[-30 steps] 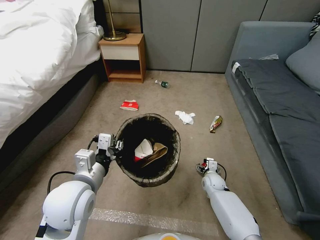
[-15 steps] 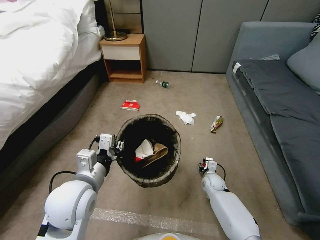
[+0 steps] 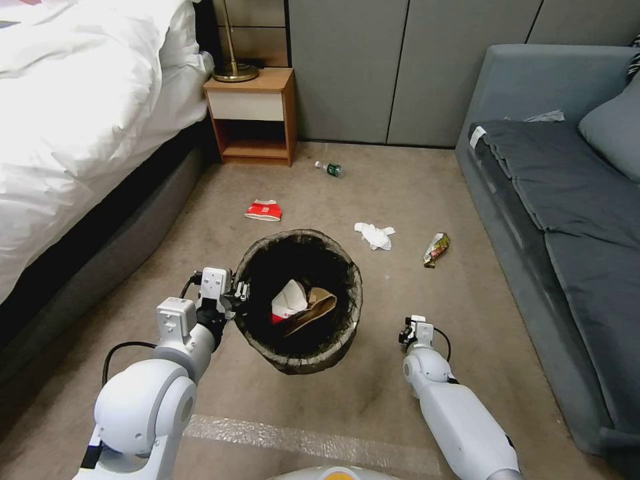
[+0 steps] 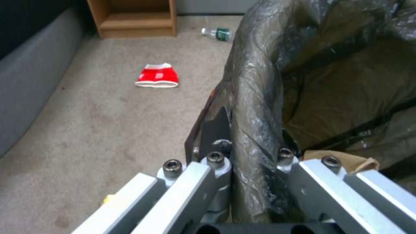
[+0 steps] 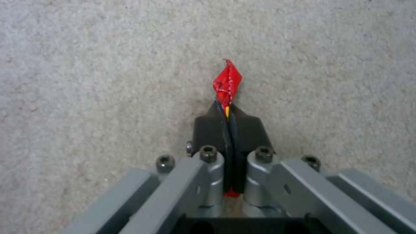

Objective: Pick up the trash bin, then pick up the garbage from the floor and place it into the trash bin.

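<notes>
The trash bin, lined with a dark bag, hangs just above the carpet. My left gripper is shut on its near-left rim; the left wrist view shows the fingers clamping the liner-covered wall. A white-and-red carton and a brown paper bag lie inside. To the bin's right, low over the floor, my right gripper is shut on a flat red packet. Garbage on the floor: a red-and-white carton, a tissue, a wrapper and a small bottle.
A bed runs along the left. A wooden nightstand stands at the back by the wall, and a grey sofa lines the right. Open carpet lies between them, with a strip of tape near my base.
The whole head view has shifted a little to the right, so the camera has moved. My right gripper has closed on the red packet. The left gripper keeps its hold on the bin.
</notes>
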Controlling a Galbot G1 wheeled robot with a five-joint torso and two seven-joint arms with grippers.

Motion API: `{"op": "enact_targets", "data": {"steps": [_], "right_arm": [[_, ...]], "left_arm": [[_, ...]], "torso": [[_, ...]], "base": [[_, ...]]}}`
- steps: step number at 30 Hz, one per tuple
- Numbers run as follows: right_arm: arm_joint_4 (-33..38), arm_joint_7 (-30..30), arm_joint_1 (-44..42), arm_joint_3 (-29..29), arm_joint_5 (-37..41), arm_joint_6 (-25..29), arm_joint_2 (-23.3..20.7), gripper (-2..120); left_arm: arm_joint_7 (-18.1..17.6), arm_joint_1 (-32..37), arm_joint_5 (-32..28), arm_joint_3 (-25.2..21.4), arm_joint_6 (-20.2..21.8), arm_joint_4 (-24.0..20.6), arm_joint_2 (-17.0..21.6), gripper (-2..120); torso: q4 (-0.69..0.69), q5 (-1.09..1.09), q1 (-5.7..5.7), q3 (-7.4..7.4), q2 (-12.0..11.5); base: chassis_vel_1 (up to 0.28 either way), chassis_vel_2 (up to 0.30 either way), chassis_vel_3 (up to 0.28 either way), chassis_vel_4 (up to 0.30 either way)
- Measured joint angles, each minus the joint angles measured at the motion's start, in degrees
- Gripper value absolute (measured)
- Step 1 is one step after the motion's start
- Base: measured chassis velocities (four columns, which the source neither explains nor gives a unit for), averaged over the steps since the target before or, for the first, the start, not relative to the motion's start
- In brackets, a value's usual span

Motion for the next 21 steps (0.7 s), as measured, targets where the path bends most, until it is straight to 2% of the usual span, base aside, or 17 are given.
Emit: {"op": "enact_targets", "data": {"steps": [10, 12, 13, 15, 18, 19, 21], "right_arm": [[0.19, -0.03, -0.23, 0.00, -1.00, 0.92, -0.13, 0], [1.26, 0.38, -0.77, 0.14, -1.24, 1.20, -0.58, 0], [2.57, 0.77, -1.29, 0.36, -1.67, 1.28, -1.13, 0], [3.98, 0.87, -1.67, 0.52, -1.99, 1.26, -1.58, 0], [13.83, 0.35, -3.76, 2.20, -3.39, -0.01, -2.97, 0], [13.83, 0.35, -3.76, 2.20, -3.39, -0.01, -2.97, 0], [20.61, -1.64, -5.22, 5.02, -5.64, -2.02, -2.92, 0]], "left_arm": [[0.00, 0.06, -0.04, 0.01, -0.03, 0.00, -0.12, 3], [0.00, 0.06, -0.04, 0.00, -0.04, 0.00, -0.14, 3], [0.00, 0.05, -0.06, -0.01, -0.04, 0.00, -0.14, 3], [0.00, 0.05, -0.09, -0.01, -0.04, 0.00, -0.13, 3], [0.04, 0.05, -0.25, -0.04, -0.05, -0.02, -0.06, 3], [0.04, 0.05, -0.25, -0.04, -0.05, -0.02, -0.06, 3], [0.02, 0.05, -0.25, -0.05, -0.05, -0.04, -0.06, 3]], "torso": [[0.01, 0.06, 0.00, 0.01, -0.01], [-0.03, 0.02, 0.01, 0.02, -0.01], [-0.11, 0.00, 0.01, 0.03, -0.02], [-0.12, 0.00, 0.02, 0.04, -0.02], [-0.04, 0.00, 0.01, 0.03, -0.02], [-0.04, 0.00, 0.01, 0.03, -0.02], [0.00, 0.03, 0.01, 0.02, -0.02]], "base": [[0.000, 0.000, 0.000, 0.000], [0.000, 0.000, 0.000, 0.000], [0.000, 0.000, 0.000, 0.000], [0.000, 0.000, 0.000, 0.000], [0.000, 0.000, 0.000, 0.000], [0.000, 0.000, 0.000, 0.000], [0.000, 0.000, 0.000, 0.000]]}}
